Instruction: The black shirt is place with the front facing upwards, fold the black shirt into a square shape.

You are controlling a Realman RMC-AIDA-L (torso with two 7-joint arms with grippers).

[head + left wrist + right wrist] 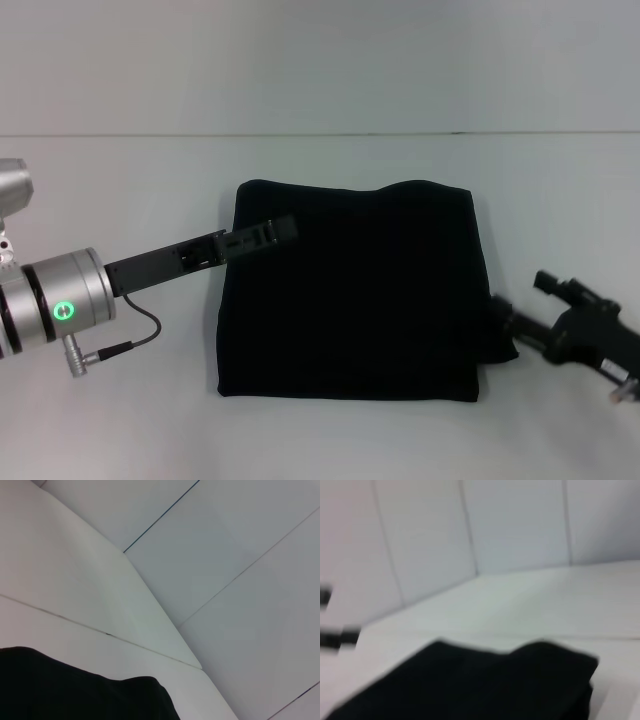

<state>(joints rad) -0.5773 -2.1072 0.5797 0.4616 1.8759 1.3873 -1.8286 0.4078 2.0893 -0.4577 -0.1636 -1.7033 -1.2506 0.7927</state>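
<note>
At counter [120,420] centre: black shirt [350,290] already near-square. Left hand [262,236] over its far-left corner, right hand [500,310] at right edge; right open; grip state of left: cannot tell. Judged final step; next, withdraw 2 arms.

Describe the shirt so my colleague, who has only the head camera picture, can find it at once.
Start from the white table that fills the view; in its middle lies the black shirt, folded into a rough square. The left gripper reaches over its far left corner and the right gripper sits at its right edge. It is the only cloth there, flat and matte, unlike the hard, jointed black grippers.
</note>
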